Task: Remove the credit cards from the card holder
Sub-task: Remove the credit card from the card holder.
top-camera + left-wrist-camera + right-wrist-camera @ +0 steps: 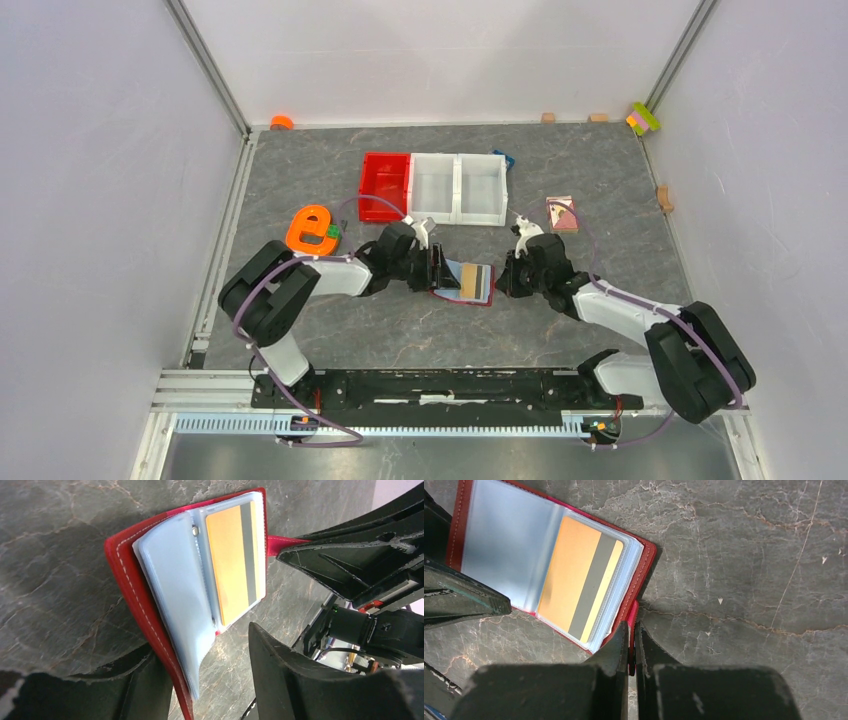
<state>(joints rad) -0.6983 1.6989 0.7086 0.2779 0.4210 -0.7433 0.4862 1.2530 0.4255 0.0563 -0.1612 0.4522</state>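
Note:
The card holder (484, 296) lies open on the grey table between my two grippers. It is dark red with clear plastic sleeves. The tan-orange credit card (227, 565), with a grey stripe, sits in the top right sleeve and also shows in the right wrist view (569, 585). The black and pale grey-blue cards are hidden. My left gripper (437, 270) is open, and the holder's raised left cover (125, 575) and sleeves stand between its fingers (202, 645). My right gripper (631, 627) is shut on the holder's snap tab (632, 612).
A red bin (385, 185) and two white bins (458, 188) stand behind the holder. An orange object (312, 230) lies to the left. A pink-and-white patterned card (562, 213) lies at the right. Small blocks (643, 118) sit along the back wall.

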